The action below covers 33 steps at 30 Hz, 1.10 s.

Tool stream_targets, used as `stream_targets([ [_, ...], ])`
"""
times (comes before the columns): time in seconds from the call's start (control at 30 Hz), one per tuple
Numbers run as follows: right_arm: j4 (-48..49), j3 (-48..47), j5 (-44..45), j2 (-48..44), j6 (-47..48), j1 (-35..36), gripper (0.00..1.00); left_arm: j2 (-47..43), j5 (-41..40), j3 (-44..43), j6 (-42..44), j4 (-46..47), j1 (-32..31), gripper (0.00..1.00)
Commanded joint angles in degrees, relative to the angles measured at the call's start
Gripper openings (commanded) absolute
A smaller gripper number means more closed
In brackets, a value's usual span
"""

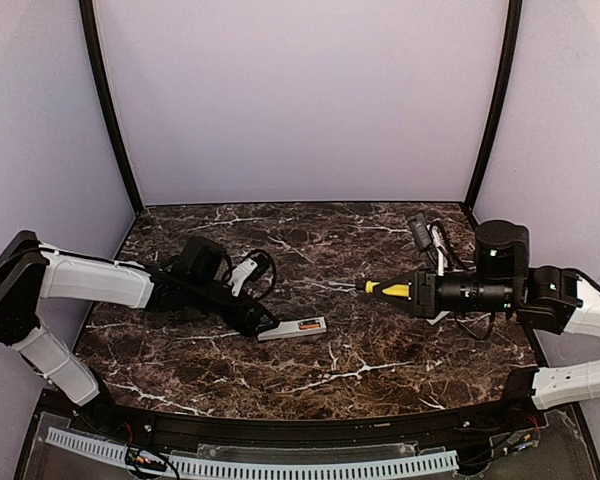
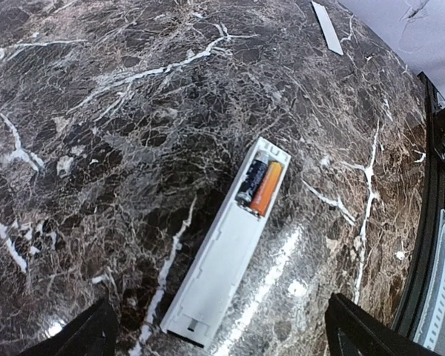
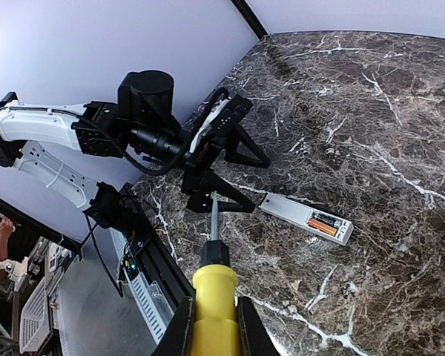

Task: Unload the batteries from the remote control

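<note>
Remote control (image 2: 222, 274) laid bay-up on marble worktop (image 2: 96, 148), batteries (image 2: 267, 189) seated in its bay, left tool (image 2: 222, 330) held wide apart above it, right tool (image 3: 215, 326) clamped on yellow-handled screwdriver (image 3: 213, 285).

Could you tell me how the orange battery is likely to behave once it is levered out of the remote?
Being a smooth cylinder, the orange battery would probably roll across the glossy table. It sits snugly in the bay of the remote control, so it may pop free suddenly.

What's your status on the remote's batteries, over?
Left claw open over remote control. Right claw shut on screwdriver. Batteries seated inside, cover strip lying aside. Nothing blocking.
</note>
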State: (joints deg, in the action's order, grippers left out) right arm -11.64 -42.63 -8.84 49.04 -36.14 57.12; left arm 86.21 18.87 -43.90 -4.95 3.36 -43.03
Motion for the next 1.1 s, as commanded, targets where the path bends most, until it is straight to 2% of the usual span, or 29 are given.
stream_targets([
  [0.0,-1.54,2.05,1.70,-3.33,-1.25,0.52,0.00,5.13,8.21,-2.41,-1.14,3.53,2.11,0.99],
  [0.27,-3.39,4.45,2.83,-8.31,-2.44,0.49,0.00,11.98,12.04,-6.14,-0.92,2.37,2.24,0.94],
  [0.63,-4.18,4.67,2.70,-8.89,-2.47,0.53,0.00,12.98,12.79,-4.21,-3.48,2.75,0.94,0.83],
  [0.87,-4.20,4.49,2.43,-8.68,-2.69,0.53,0.00,11.80,7.64,-2.67,-4.01,1.64,-3.01,0.76],
  [1.07,-4.35,4.26,2.16,-8.58,-2.81,0.53,0.00,9.80,2.11,-0.96,-5.62,2.42,-5.70,0.75],
])
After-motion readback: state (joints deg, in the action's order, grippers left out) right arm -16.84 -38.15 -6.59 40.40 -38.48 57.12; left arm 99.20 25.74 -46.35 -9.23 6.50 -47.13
